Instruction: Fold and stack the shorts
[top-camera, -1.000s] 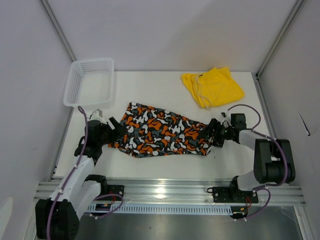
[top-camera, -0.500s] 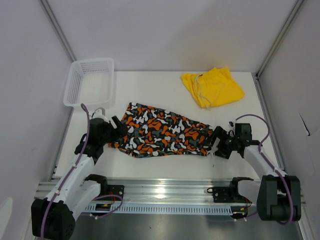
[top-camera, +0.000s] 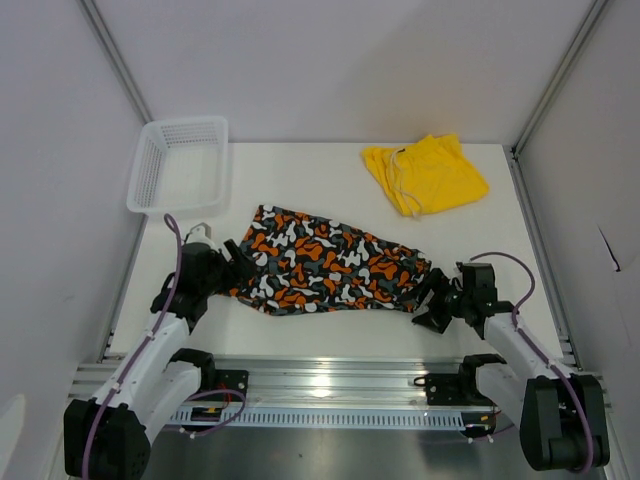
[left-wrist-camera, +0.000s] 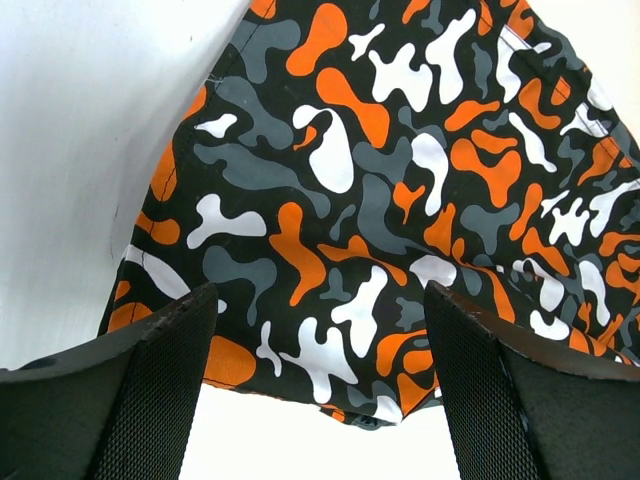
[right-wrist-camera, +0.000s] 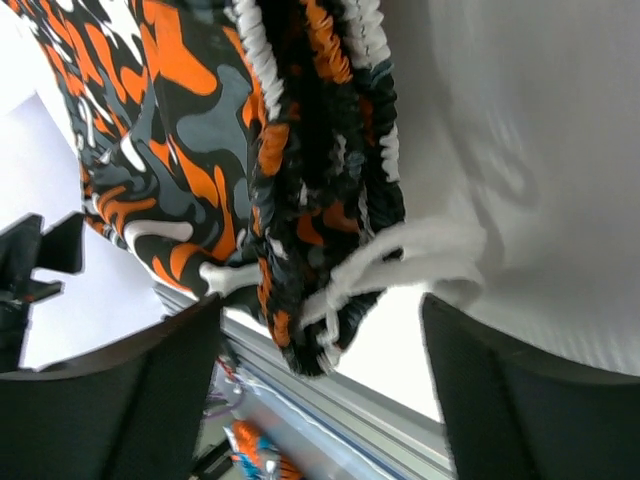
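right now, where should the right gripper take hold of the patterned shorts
The gathered waistband at the right end of the patterned shorts, coming in low from the right: that thick ridge faces the open right gripper; the rest lies flat.

Bright, even overhead light floods the white worktop (top-camera: 330, 325), and shadows fall soft and faint. Glare glints off the metal rail (top-camera: 330, 378). The top view is crisp. In the right wrist view the worktop washes out pale, and the right gripper (right-wrist-camera: 315, 305) looms dark and soft-edged.
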